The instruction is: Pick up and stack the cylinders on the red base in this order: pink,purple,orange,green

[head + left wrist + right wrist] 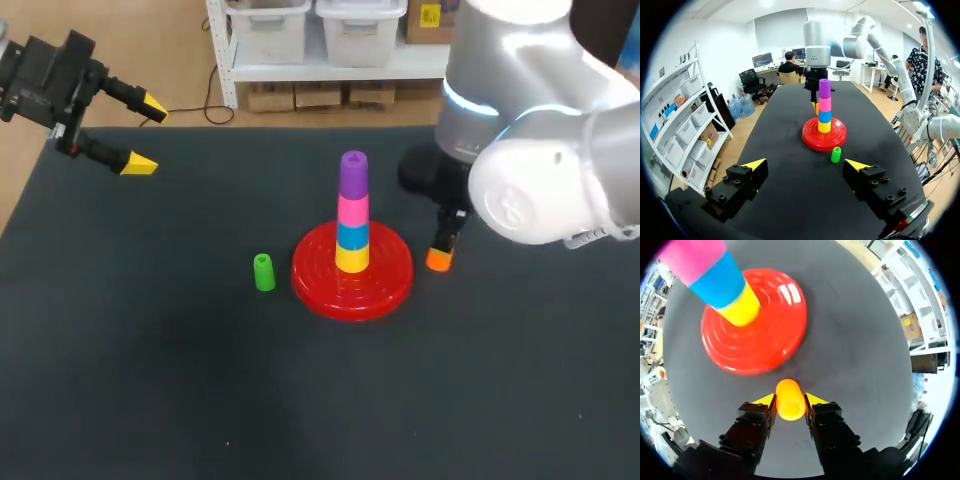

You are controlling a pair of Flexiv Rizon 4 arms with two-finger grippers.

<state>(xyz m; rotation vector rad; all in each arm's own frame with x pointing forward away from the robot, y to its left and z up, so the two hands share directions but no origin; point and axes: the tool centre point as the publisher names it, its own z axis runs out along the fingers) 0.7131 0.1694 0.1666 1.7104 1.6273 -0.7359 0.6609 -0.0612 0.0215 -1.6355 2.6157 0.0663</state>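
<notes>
Dark surface (150, 380) seen from the head view. Near its middle stands the red base (352, 272), which carries an upright column of four cylinders. From the bottom these are the yellow cylinder (351, 258), the blue cylinder (351, 236), the pink cylinder (352, 210) and the purple cylinder (353, 172).

The green cylinder (263, 272) stands upright on the surface near the base's left rim, apart from it. The orange cylinder (438, 259) is on the opposite side, just off the base's right rim. The base and its column therefore stand between the two loose cylinders.

My right arm (540, 150) comes in from the right. Its bulky elbow covers most of its own claw in the head view, leaving only one dark finger visible above the orange piece. In the right wrist view, my right claw (790, 399) is clamped on the orange cylinder, one yellow tip pressed to each side. The base rim lies close ahead of the claw. I cannot tell whether the cylinder rests on the surface or is raised off it.

My left arm (45, 75) sits at the far left corner of the surface. My left claw (145, 135) has its fingers spread wide and grips nothing. It points along the surface towards the base, with the green cylinder in the line between them.
</notes>
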